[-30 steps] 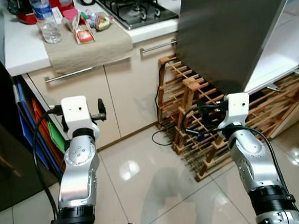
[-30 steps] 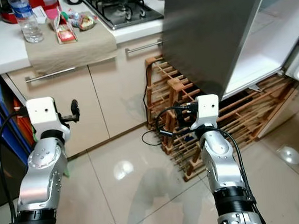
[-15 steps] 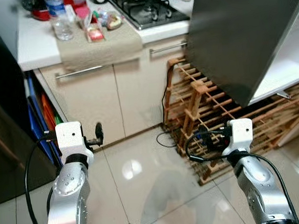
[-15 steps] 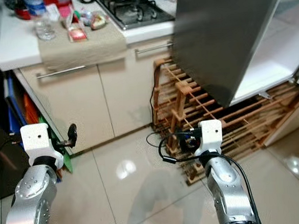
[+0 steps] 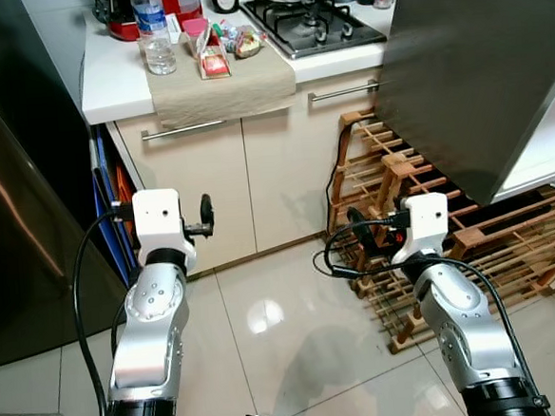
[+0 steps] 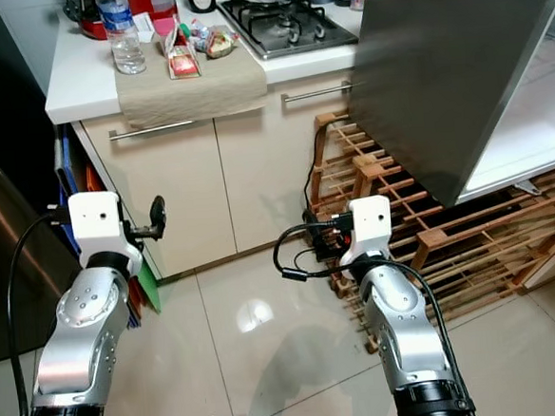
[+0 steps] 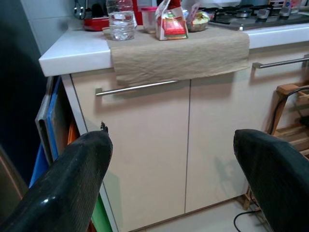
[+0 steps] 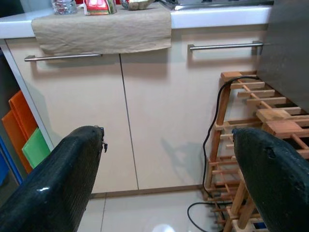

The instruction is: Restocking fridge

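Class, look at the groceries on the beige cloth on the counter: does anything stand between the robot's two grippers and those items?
Nothing visible blocks them. The left gripper and right gripper, jaws open, face the cabinet doors below the counter; the snack packets and water bottle sit higher up on the beige cloth, with open air between.

At the upper left of the frame we see a clear water bottle (image 5: 154,31) standing upright beside a red-and-white carton (image 5: 212,56) and a wrapped food packet (image 5: 246,45), all on a beige cloth (image 5: 221,86), while the fridge's side wall (image 5: 477,61) fills the upper right.
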You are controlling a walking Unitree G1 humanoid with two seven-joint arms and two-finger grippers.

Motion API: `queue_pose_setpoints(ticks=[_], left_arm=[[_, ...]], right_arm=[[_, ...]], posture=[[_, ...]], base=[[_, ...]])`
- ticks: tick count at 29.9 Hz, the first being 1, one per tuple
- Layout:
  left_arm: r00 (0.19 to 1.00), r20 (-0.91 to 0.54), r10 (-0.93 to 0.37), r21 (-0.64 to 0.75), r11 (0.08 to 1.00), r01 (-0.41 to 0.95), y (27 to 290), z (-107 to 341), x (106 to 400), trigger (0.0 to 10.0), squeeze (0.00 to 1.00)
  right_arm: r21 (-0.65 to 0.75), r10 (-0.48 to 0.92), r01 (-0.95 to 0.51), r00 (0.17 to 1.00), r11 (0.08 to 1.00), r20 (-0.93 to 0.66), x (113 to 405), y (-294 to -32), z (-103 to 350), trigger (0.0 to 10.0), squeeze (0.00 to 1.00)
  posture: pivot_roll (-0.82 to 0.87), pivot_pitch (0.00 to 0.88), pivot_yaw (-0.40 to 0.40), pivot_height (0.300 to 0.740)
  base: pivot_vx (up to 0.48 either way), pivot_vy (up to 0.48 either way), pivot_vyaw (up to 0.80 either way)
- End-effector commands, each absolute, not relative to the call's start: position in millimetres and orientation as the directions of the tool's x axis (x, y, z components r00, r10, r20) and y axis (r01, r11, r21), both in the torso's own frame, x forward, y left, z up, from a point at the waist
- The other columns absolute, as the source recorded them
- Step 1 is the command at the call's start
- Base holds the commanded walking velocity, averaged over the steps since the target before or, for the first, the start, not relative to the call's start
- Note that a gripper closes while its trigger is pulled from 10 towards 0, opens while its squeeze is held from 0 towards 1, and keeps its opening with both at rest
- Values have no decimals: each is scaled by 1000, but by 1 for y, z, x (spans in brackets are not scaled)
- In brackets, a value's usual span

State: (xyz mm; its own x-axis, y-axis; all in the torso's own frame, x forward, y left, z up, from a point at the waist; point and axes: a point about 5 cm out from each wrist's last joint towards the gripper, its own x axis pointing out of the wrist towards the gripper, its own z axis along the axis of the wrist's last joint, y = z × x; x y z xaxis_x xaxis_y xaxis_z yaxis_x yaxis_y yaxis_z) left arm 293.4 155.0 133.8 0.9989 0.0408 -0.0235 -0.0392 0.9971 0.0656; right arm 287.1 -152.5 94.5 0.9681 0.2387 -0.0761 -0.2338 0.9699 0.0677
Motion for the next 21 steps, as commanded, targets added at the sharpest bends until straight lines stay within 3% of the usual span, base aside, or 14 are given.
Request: queue_pose_setpoints(ticks=[1,4,6,8,9,10,11,16,21], left_arm=[[999,-35,38,68,997,-35,153,132,295,10000,0],[998,-33,54,74,996,-51,155,132,295,10000,0],[998,-19,64,55,996,-63,157,134,298,10000,0],[998,0,58,20,998,-58,158,138,299,10000,0],[996,14,92,-2,996,-92,164,144,305,10000,0],[996,14,92,-2,996,-92,164,144,305,10000,0],[992,26,124,-18,992,-123,168,149,310,10000,0],[992,36,120,-33,992,-118,165,152,312,10000,0],[993,11,114,-49,992,-114,163,145,312,10000,0]], right_arm=[[64,251,-246,965,967,-83,286,-151,93,10000,306],[73,228,-222,970,972,-81,287,-152,93,10000,318],[95,112,-105,992,990,-66,292,-163,96,10000,325],[90,56,-50,996,995,-76,295,-170,96,10000,267],[79,2,4,997,997,-77,297,-177,96,10000,86],[79,2,4,997,997,-77,297,-177,96,10000,86],[55,-17,21,998,998,-64,299,-181,100,10000,0],[59,3,-1,999,998,-33,299,-180,106,10000,0],[51,39,-37,998,998,-39,300,-175,106,10000,0]], posture=[[8,0,27,740],[9,0,29,740],[12,0,29,740],[14,0,28,740],[14,0,29,740],[14,0,29,740],[12,0,30,740],[0,0,37,740],[-2,0,35,740]], base=[[0,0,450],[0,0,454],[0,0,444],[0,0,494],[446,0,0],[446,0,0],[480,0,0],[480,0,0],[480,0,554]])
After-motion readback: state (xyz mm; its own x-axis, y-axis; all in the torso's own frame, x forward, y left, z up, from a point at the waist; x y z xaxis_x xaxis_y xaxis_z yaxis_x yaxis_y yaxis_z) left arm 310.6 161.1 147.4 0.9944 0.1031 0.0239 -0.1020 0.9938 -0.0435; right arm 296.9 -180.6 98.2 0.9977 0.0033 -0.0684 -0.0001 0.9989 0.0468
